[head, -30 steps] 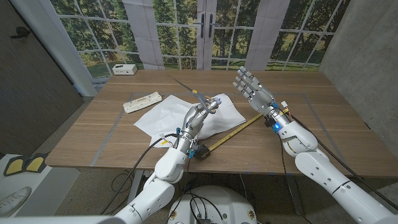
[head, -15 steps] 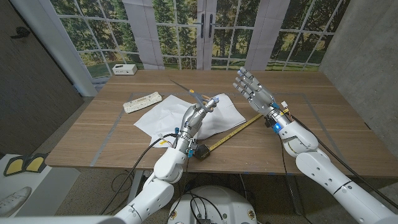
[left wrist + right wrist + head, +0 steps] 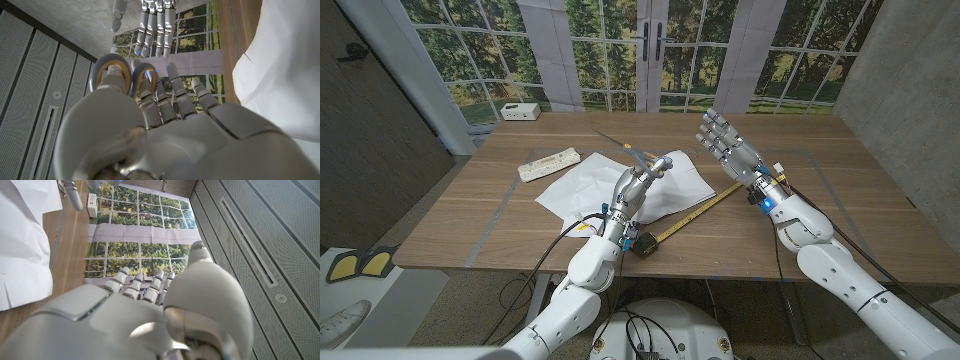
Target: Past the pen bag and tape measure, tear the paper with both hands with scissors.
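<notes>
Long white patterned pen bag (image 3: 549, 164) lies far left on the wooden table (image 3: 470, 215). Crumpled white paper sheet (image 3: 582, 188) sits mid-table. Left hand (image 3: 638, 182) above the paper grips grey-and-orange-handled scissors (image 3: 632, 152), fingers through the loops, blades pointing away. Yellow tape measure (image 3: 672, 225) stretches beside the paper. Right hand (image 3: 728, 146) raised, fingers spread, holding nothing.

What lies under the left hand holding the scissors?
Under the left hand, which grips grey-handled scissors, lies the crumpled white paper sheet on the wooden table. The hand and arm cover the sheet's middle, so anything there cannot be seen.
</notes>
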{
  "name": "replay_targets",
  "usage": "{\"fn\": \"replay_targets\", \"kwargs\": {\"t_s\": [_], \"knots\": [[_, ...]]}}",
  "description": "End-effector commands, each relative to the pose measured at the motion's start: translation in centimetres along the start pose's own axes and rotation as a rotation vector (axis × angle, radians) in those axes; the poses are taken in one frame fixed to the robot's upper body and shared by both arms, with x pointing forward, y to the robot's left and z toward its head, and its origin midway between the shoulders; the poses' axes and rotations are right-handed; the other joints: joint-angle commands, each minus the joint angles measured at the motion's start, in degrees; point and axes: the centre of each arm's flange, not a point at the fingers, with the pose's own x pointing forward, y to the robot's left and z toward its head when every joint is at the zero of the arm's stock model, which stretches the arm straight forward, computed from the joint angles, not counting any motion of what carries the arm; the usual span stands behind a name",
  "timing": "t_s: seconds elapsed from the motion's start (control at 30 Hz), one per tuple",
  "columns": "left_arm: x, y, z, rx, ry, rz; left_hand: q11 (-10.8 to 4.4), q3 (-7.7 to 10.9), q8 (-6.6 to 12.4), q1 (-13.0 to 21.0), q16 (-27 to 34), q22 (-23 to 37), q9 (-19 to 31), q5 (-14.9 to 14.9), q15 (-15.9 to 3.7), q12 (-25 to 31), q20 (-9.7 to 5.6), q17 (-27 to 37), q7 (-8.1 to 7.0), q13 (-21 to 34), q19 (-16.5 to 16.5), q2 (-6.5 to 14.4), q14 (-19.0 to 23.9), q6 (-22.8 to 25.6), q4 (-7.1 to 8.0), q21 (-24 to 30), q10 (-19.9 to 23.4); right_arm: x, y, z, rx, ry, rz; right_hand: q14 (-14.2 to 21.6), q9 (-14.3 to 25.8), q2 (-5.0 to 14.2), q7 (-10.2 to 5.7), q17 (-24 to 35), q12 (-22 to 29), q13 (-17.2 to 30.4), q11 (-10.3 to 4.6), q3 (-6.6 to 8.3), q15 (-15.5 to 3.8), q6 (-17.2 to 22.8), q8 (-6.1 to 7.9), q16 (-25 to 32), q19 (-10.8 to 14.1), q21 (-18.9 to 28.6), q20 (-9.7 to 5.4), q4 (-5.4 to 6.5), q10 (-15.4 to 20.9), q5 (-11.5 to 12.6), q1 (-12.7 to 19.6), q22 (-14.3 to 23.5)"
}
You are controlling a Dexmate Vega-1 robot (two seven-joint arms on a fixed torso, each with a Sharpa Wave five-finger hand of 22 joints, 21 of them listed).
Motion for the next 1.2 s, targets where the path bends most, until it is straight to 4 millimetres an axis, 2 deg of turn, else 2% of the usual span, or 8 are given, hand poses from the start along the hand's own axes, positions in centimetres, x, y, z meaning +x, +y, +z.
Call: {"fn": "replay_targets", "kwargs": {"t_s": [0.03,0.27,0.37,0.57,0.73,0.87,1.2], "knots": [[0.37,0.24,-0.31,-0.043,0.015,0.012,-2.52,-0.2,0.07,3.4,3.0,0.3,0.7,-0.1,-9.87,22.4,0.21,3.8,-0.36,6.0,0.5,2.1,0.7,1.7,-0.92,0.5,2.4,-0.17,-0.52,0.29,-0.006,0.008,-0.005,-0.2,0.1,0.76,0.09,0.0,0.3,0.1,-0.08,0.17,-8.93,0.5,0.06,0.2,0.3,0.2,-0.16,-0.2,0.1,-0.1,0.1,0.2],[0.48,0.24,-0.24,-0.052,0.011,0.016,-2.49,-1.13,0.36,4.1,8.4,0.7,1.9,-0.6,-9.61,30.1,0.26,9.3,0.3,15.8,1.1,2.0,1.6,2.1,-1.07,1.1,2.2,-0.14,-0.62,0.44,-0.003,0.009,-0.004,-0.2,0.1,0.8,0.14,-0.1,0.3,0.0,-0.14,0.21,-8.89,0.5,0.01,0.3,0.4,0.2,-0.16,-0.27,0.1,-0.2,0.1,0.2],[0.53,0.2,-0.23,-0.058,0.009,0.015,-2.55,-1.36,0.36,4.1,9.5,0.8,1.9,-0.7,-9.52,30.9,0.14,10.6,0.02,16.8,1.3,1.9,1.2,2.3,-1.06,1.2,2.3,-0.13,-0.64,0.44,-0.007,0.01,-0.001,-0.3,0.1,0.81,0.12,-0.2,0.3,-0.1,-0.17,0.21,-8.85,0.5,-0.01,0.3,0.3,0.2,-0.12,-0.28,0.1,-0.2,0.0,0.2],[0.59,0.23,-0.25,-0.058,0.009,0.017,-2.54,-1.52,0.91,4.6,10.1,0.9,2.8,-0.7,-9.94,30.9,0.28,11.2,-0.67,16.9,1.2,1.7,-0.1,2.5,-1.4,1.3,0.8,-0.17,-0.71,0.46,-0.008,0.007,-0.001,-0.3,0.1,0.85,0.14,-0.3,0.3,-0.1,-0.21,0.24,-8.83,0.5,-0.04,0.3,0.3,0.2,-0.11,-0.31,0.2,-0.3,0.0,0.2],[0.53,0.19,-0.32,-0.064,0.006,0.031,-2.57,-2.09,2.05,4.9,10.1,0.9,3.7,-0.7,-9.85,30.8,0.35,11.1,-0.65,16.4,1.2,0.3,-0.3,4.1,-2.14,1.3,0.4,-0.27,-0.79,0.59,-0.004,0.002,-0.007,-0.3,0.0,0.88,0.11,-0.4,0.4,-0.2,-0.28,0.27,-8.85,0.5,-0.05,0.4,0.3,0.2,-0.1,-0.36,0.2,-0.3,0.0,0.2],[0.4,0.18,-0.35,-0.065,0.003,0.052,-2.53,-2.46,3.95,4.6,8.5,0.9,4.8,-0.6,-9.67,31.5,0.25,8.9,-0.27,15.7,1.6,-0.8,0.6,6.6,-2.35,1.5,2.6,-0.32,-0.83,0.73,-0.011,-0.004,-0.005,-0.3,0.0,0.88,0.11,-0.4,0.3,-0.3,-0.36,0.28,-8.86,0.5,-0.06,0.4,0.3,0.2,-0.1,-0.4,0.2,-0.3,0.0,0.2],[0.18,0.27,-0.46,-0.079,0.003,0.094,-2.61,-3.66,5.29,3.7,7.5,0.8,5.7,-0.4,-9.8,32.0,0.14,6.9,-0.47,15.0,2.0,-2.6,2.8,7.8,-2.38,1.7,3.8,-0.27,-0.69,0.94,-0.014,-0.011,-0.004,-0.2,0.0,0.89,-0.02,-0.6,0.4,-0.5,-0.52,0.31,-8.91,0.7,-0.05,0.5,0.3,0.2,-0.17,-0.47,0.3,-0.4,-0.1,0.2]]}}
